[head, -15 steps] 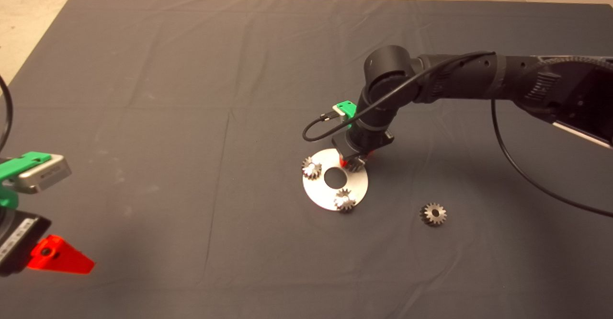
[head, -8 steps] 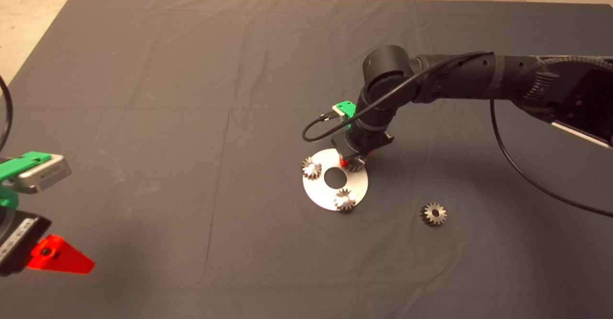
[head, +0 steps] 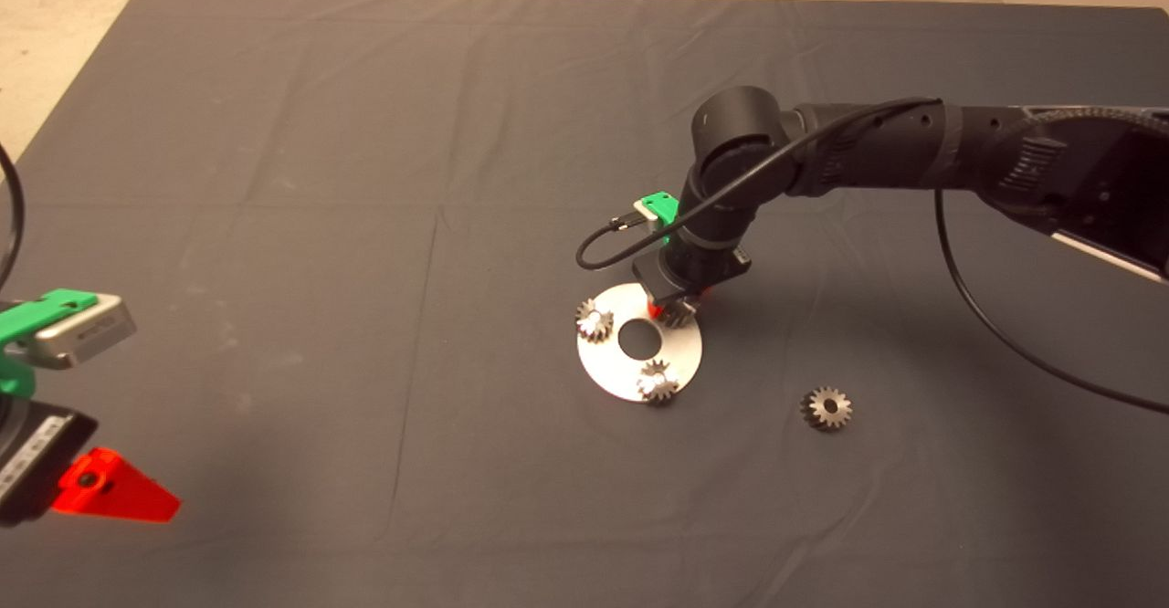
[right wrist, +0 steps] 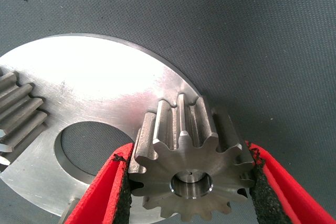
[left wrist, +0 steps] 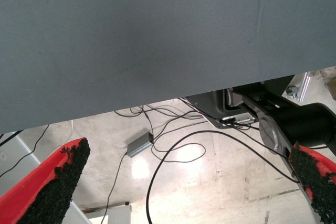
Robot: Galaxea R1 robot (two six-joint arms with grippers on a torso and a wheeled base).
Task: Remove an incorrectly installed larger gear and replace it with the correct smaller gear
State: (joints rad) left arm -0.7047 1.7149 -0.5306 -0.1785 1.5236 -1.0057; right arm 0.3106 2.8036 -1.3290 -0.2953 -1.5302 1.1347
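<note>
**Right hand stays clamped on the gear at the plate**

Across the last second almost nothing moves: the right hand (head: 677,305) remains low over the far rim of the round steel plate (head: 680,352), its padded fingers (right wrist: 122,192) pressed against both sides of the gear (right wrist: 191,167) seated there. By its position this is probably the larger gear, gripped but not yet lifted. The other spur gear (head: 826,408), likely the smaller replacement, lies on the worktop's dark mat (head: 365,225), well apart. Two shinier gears (head: 595,322) sit on the plate. The left hand (head: 87,489) waits at the lower left, spread wide.
</note>
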